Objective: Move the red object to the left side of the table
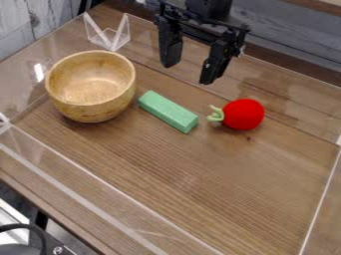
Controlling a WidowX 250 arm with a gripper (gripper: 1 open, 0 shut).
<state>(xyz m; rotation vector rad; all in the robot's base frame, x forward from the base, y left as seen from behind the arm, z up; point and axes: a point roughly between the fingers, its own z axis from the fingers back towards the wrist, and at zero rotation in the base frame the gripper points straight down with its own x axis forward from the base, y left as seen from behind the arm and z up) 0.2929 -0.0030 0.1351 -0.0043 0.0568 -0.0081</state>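
Observation:
A small round red object [242, 114] with a little green stem lies on the dark wood-grain table [200, 174], right of centre. My black gripper [192, 63] hangs above the table's far middle, behind and to the left of the red object and apart from it. Its two fingers stand wide apart with nothing between them, so it is open.
A wooden bowl [91, 86] sits at the left. A green rectangular block [168, 111] lies between the bowl and the red object. Low clear acrylic walls [74, 204] edge the tabletop on all sides.

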